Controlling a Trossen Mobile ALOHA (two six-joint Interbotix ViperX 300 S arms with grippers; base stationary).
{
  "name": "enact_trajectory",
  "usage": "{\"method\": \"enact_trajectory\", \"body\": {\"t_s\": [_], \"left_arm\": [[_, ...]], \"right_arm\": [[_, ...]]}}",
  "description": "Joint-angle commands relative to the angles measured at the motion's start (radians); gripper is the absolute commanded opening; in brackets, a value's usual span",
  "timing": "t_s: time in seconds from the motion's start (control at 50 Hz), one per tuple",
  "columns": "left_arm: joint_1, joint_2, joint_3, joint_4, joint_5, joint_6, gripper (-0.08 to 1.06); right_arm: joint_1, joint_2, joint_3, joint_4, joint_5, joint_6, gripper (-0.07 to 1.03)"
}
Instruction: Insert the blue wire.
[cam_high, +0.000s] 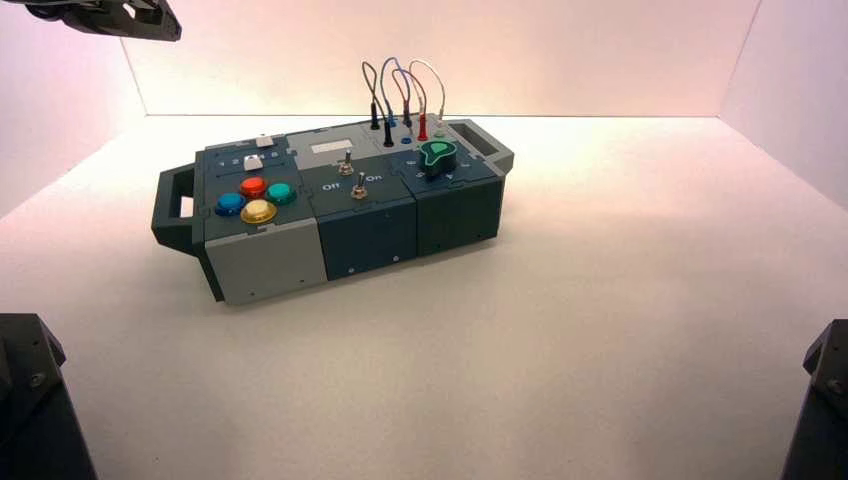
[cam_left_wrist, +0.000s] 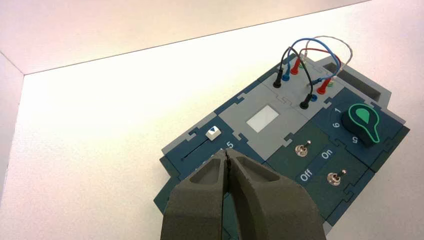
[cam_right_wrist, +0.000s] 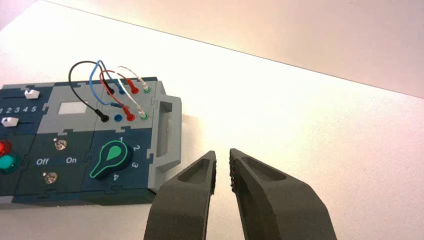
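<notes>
wires (cam_right_wrist: 80, 63): arched over the sockets, obstructing from above | table (cam_high: 600, 300): open right of box (cam_high: 330, 200)

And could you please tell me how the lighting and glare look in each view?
High view: bright, washed-out surface behind the box, with a soft shadow along its front. Left wrist view: glare whitens the surface beyond the box. Right wrist view: similar glare, and the white wire partly fades against it.
</notes>
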Motion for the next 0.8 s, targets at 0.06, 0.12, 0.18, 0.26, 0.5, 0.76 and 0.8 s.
{"method": "enact_trajectory", "body": {"t_s": [0.06,0.12,0.18,0.26,0.5,0.76,0.8], "left_arm": [[-0.005,-0.005,-0.014,-0.002,-0.008,-0.003,-0.03],[-0.006,-0.005,-0.012,-0.002,-0.008,-0.003,-0.03],[-0.008,-0.006,-0.012,-0.002,-0.008,-0.002,-0.03],[-0.008,-0.006,-0.012,-0.002,-0.008,-0.002,-0.03],[-0.041,-0.006,-0.018,-0.003,0.011,-0.003,-0.03],[-0.110,-0.008,-0.023,-0.002,0.018,0.006,-0.03],[-0.121,-0.006,-0.025,-0.002,0.018,0.009,-0.03]], "right_arm": [[0.002,-0.006,-0.012,0.005,-0.003,0.002,0.17],[0.002,-0.005,-0.012,0.005,-0.003,0.002,0.17],[0.002,-0.003,-0.011,0.005,-0.003,0.002,0.17],[0.002,-0.003,-0.012,0.005,-0.002,0.002,0.17],[0.048,-0.008,-0.034,0.011,0.060,0.002,0.17],[0.064,-0.006,-0.083,0.032,0.138,0.002,0.17],[0.066,-0.006,-0.092,0.040,0.149,0.002,0.17]]}}
